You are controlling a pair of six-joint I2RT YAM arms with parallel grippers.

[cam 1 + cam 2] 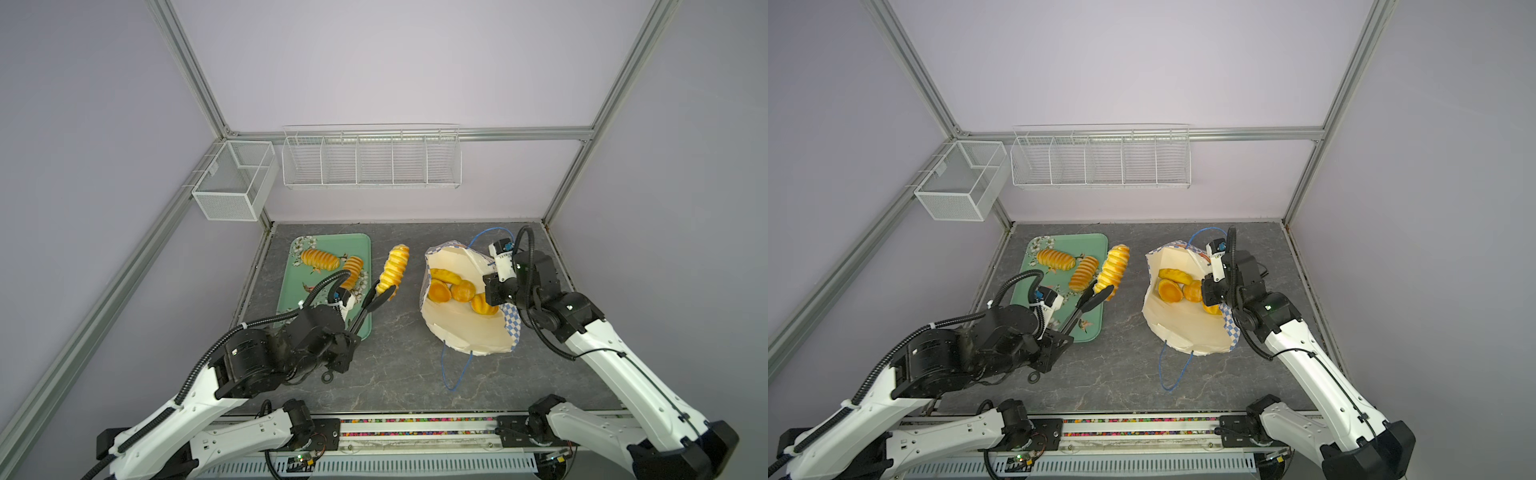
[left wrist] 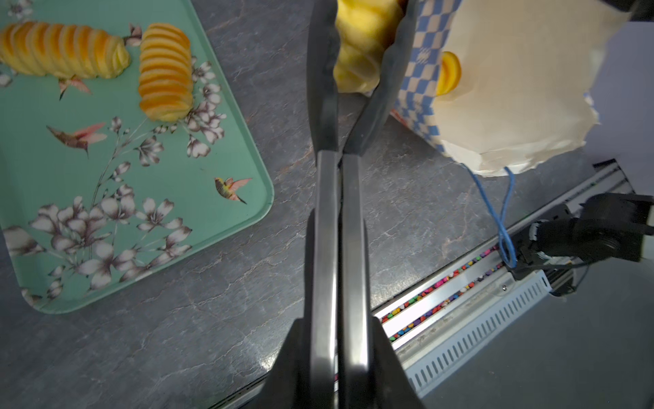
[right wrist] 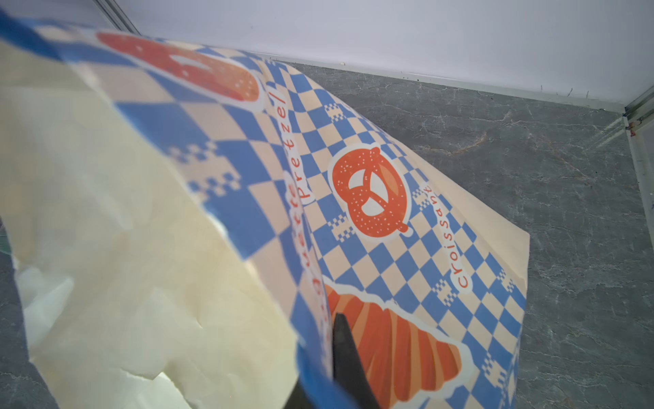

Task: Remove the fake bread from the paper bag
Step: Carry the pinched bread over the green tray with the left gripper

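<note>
Clamping tongs near one end of the likely light, slick loaf, left gripper risks pivoting; right gripper pinches paper bag.

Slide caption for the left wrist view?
Tongs in the left end effector clamp a ribbed loaf between floral tray and paper bag.

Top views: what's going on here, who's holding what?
The left gripper holds black tongs, and the tongs grip a ribbed loaf in the air between the green tray and the paper bag. Two loaves lie on the tray. The right gripper pinches the bag's rim, mouth open. About four pieces of bread are in the bag.
</note>
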